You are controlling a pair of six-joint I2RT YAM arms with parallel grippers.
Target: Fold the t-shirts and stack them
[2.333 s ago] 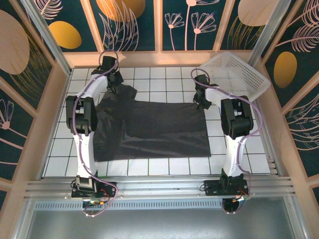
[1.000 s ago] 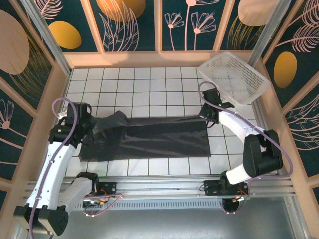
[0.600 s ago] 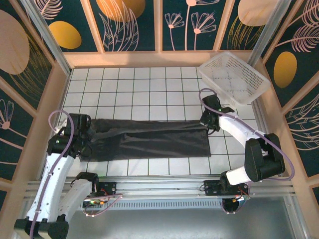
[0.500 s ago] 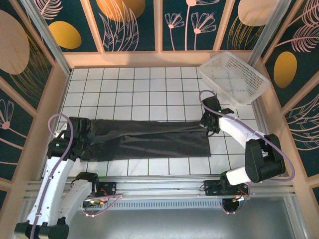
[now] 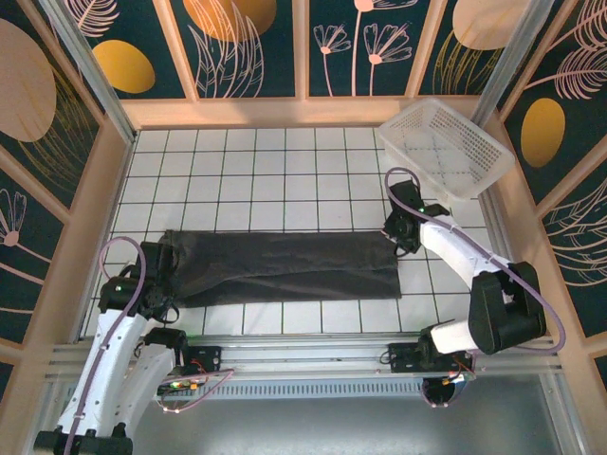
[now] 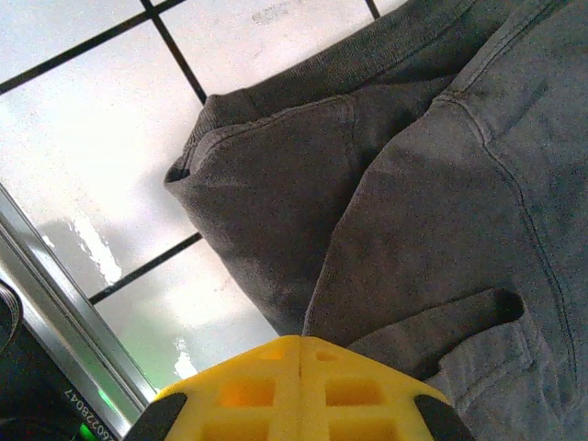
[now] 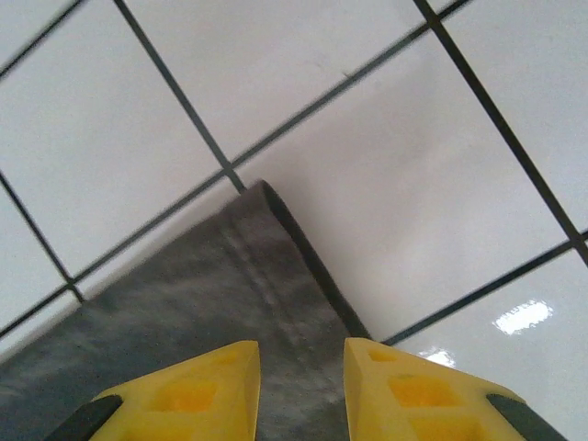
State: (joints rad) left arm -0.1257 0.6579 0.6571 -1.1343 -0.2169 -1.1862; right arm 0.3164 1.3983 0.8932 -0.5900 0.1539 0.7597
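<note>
One dark charcoal t-shirt [image 5: 285,267] lies folded into a long flat band across the white tiles. My left gripper [image 5: 159,258] is at its left end. In the left wrist view the yellow fingers [image 6: 300,342] are pressed together, and a fold of the t-shirt [image 6: 441,184] runs up into their tips. My right gripper [image 5: 396,239] hovers at the band's far right corner. Its fingers [image 7: 301,354] stand apart over the hemmed corner of the t-shirt [image 7: 184,312], which lies flat on the tile with nothing gripped.
A white lattice basket [image 5: 446,147] sits tilted in the far right corner, close behind the right arm. Wooden walls enclose the tiled floor [image 5: 285,171], and a metal rail [image 5: 303,351] runs along the near edge.
Both grippers carried the shirt's far edge toward the near side, narrowing it into a band. The left arm moved nearer. The right gripper opened and let go of the corner.
</note>
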